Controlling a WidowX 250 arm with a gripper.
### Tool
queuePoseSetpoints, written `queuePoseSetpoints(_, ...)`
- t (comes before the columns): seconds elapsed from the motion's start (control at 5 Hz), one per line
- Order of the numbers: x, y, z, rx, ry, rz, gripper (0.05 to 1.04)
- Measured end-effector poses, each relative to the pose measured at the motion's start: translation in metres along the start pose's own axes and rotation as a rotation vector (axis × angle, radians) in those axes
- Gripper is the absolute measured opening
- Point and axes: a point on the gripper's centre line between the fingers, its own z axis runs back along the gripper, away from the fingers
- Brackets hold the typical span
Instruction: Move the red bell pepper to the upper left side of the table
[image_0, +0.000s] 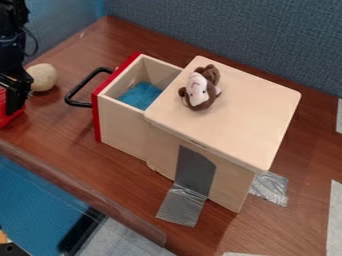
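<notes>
At nine o'clock, a bright red object (7, 120), perhaps the bell pepper, sits by the black claw (13, 104), open or closed I cannot tell, which should grip squarely, avoiding the round beige ball (43, 77) at ten o'clock.

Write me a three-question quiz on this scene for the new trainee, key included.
1. True or false: the monkey toy lies on top of the wooden box.
2. Fill in the blank: the handle of the open drawer is ____ in colour.
3. Multiple choice: what is inside the drawer? (a) a banana; (b) something blue; (c) a spoon.

Key: 1 true; 2 black; 3 b.
</notes>
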Motion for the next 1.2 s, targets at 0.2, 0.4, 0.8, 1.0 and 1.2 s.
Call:
queuePoseSetpoints(0.2, -0.002, -0.004, -0.011, -0.014, 0.031, -0.005, 1.000)
queuePoseSetpoints(0.4, -0.004, -0.008, -0.024, -0.025, 0.070, -0.013, 0.955)
queuePoseSetpoints(0.8, 0.004, 0.005, 0.013, -0.099, 0.017, 0.035, 0.897)
queuePoseSetpoints(1.0, 0.022, 0.013, 0.040, -0.150, -0.020, 0.078, 0.897)
queuePoseSetpoints(1.2, 0.052, 0.019, 0.062, -0.179, -0.070, 0.103, 0.897)
